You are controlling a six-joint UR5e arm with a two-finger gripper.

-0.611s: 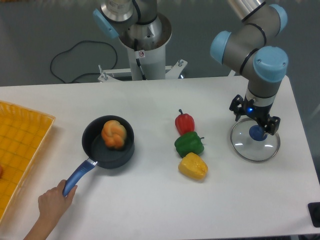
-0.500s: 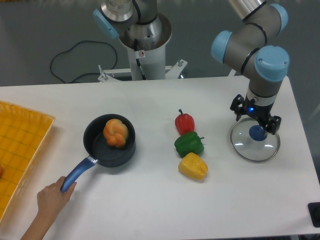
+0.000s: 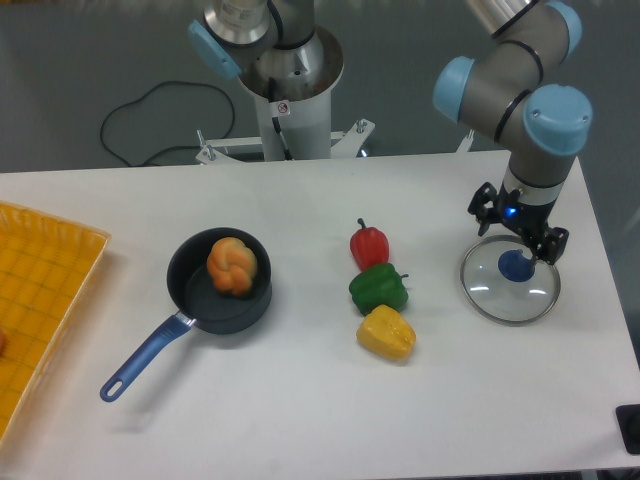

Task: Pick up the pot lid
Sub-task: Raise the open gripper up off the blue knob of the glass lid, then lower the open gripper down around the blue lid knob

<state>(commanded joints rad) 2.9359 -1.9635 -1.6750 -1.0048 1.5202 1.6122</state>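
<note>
Blue handle [image 3: 148, 356] of black pan [image 3: 222, 322] points to near left of white tabletop [image 3: 270, 420]; orange item [image 3: 232, 266] inside. Yellow item [image 3: 387, 333] near green pepper [image 3: 378, 290]. Clear pot lid [image 3: 510, 300] lies at frame right; hand [image 3: 517, 231] above it, released, fingers spread. Red pepper [image 3: 369, 247] beyond green one.

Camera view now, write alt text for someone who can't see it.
Open robot gripper at a clear pot lid with a blue knob. To its left lie a red pepper, green pepper, yellow item and blue-handled black pan holding something orange.
</note>
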